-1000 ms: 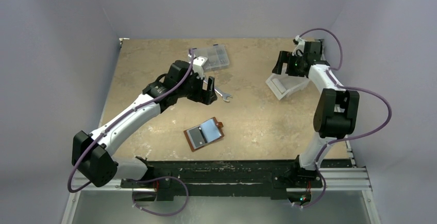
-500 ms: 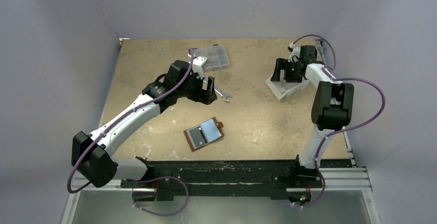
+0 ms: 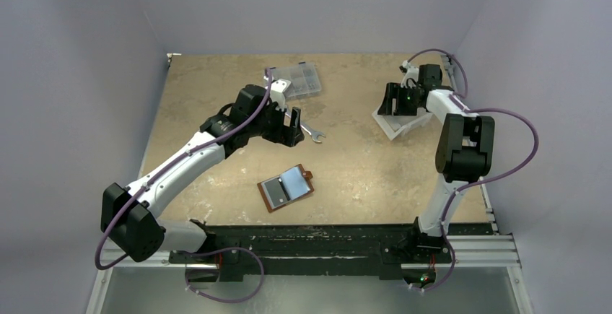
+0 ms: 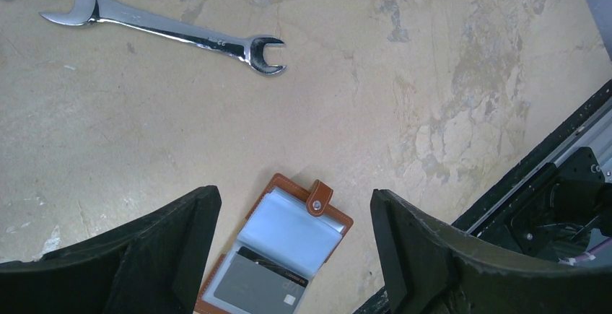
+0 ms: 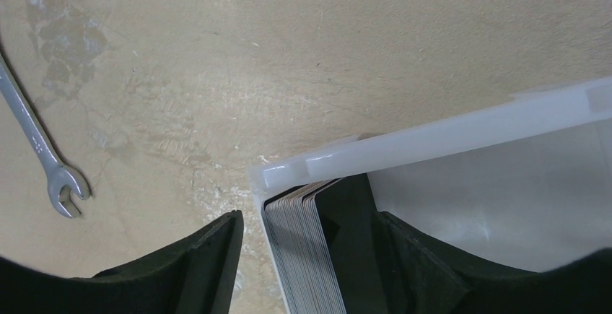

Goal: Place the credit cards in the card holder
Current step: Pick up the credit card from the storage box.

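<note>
The reddish-brown card holder lies open on the table near the front. In the left wrist view its snap tab points up, and a grey credit card sits in its lower clear pocket. My left gripper is open and empty, held above the table; the card holder shows between its fingers. My right gripper is open over the left end of the white bin. A stack of several credit cards stands on edge inside the bin wall, between the fingers of the right gripper.
A silver wrench lies just right of my left gripper; it also shows in the left wrist view and the right wrist view. A clear compartment box stands at the back. The black front rail borders the table.
My right gripper has swung left and down over the white bin's left end, and the right arm's elbow has shifted. The left arm and the card holder have not moved.
</note>
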